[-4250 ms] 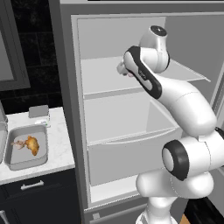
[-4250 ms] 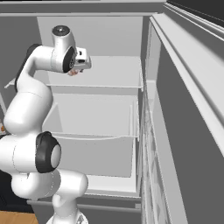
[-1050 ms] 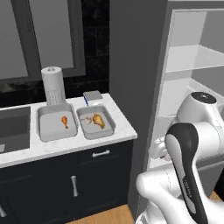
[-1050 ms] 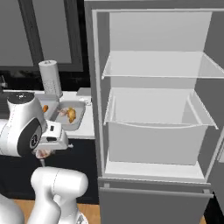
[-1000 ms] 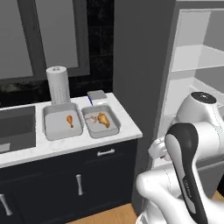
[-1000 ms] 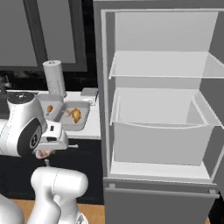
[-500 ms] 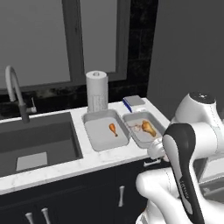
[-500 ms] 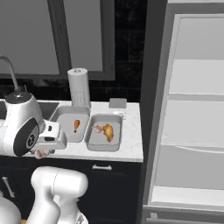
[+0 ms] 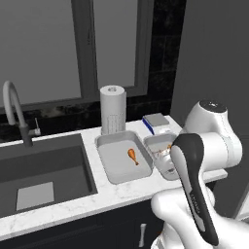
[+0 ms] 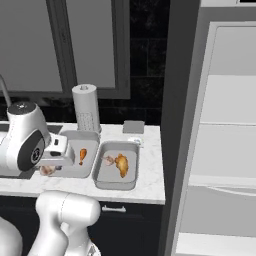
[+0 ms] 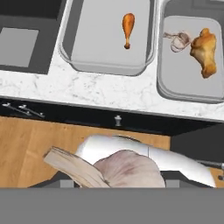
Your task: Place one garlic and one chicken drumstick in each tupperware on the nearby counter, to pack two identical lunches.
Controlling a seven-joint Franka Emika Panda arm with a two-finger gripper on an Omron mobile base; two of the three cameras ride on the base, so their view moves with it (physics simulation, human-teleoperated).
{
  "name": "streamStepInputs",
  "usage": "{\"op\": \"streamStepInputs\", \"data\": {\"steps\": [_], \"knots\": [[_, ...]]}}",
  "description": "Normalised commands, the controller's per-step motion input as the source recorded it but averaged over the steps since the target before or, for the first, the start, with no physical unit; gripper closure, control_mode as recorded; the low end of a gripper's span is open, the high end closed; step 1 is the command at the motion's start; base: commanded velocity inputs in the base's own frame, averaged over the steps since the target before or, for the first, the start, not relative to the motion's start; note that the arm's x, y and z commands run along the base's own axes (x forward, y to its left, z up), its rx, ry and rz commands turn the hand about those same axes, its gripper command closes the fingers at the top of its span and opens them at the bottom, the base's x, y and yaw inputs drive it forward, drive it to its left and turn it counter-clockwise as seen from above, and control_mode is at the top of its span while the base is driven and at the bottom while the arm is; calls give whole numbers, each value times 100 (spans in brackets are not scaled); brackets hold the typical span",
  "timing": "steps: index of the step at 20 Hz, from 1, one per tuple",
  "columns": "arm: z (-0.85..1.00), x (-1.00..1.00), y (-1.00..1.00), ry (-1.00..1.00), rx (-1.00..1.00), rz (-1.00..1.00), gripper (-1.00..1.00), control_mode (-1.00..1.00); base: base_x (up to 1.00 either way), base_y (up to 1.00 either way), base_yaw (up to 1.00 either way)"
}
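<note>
In the hand view a pale garlic (image 11: 127, 170) with a papery stem sits right at the bottom, with my gripper shut on it. From the right base view my gripper (image 10: 50, 165) hangs in front of the counter (image 10: 150, 150) with the garlic (image 10: 47, 170) in it, near the left tupperware (image 10: 75, 169). That left tupperware (image 11: 105, 48) holds one small chicken drumstick (image 11: 127, 27). The right tupperware (image 11: 183, 74) holds a garlic (image 11: 177, 40) and a larger chicken drumstick (image 11: 205, 50). My arm hides part of the right tupperware (image 9: 158, 143) in the left base view.
A dark sink (image 9: 39, 170) with a curved faucet (image 9: 12, 107) lies left of the tupperwares. A paper towel roll (image 9: 113, 109) and a small grey box (image 9: 155, 121) stand behind them. The open fridge (image 10: 225, 150) rises on the right.
The base has driven, so the whole picture shifted from the fridge shelves to the counter and sink. The garlic stays in my gripper.
</note>
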Motion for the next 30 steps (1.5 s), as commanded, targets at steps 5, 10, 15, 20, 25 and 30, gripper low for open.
{"op": "streamStepInputs", "data": {"steps": [5, 10, 15, 20, 25, 30], "knots": [[-9, 100, 61, 0, -2, -13, 100, -100, 0, 0, 0], [-29, 100, 51, 0, 0, -12, 100, -100, 0, 0, 0], [-43, 100, 48, 0, 0, -8, 100, -100, 0, 0, 0], [-43, 100, 26, 12, 0, -1, 100, -100, 0, 0, 0], [-13, 86, -1, 22, -1, 1, 100, -100, 0, 0, 0], [-8, 17, -5, 15, 0, 2, 100, -100, 0, 0, 0]]}}
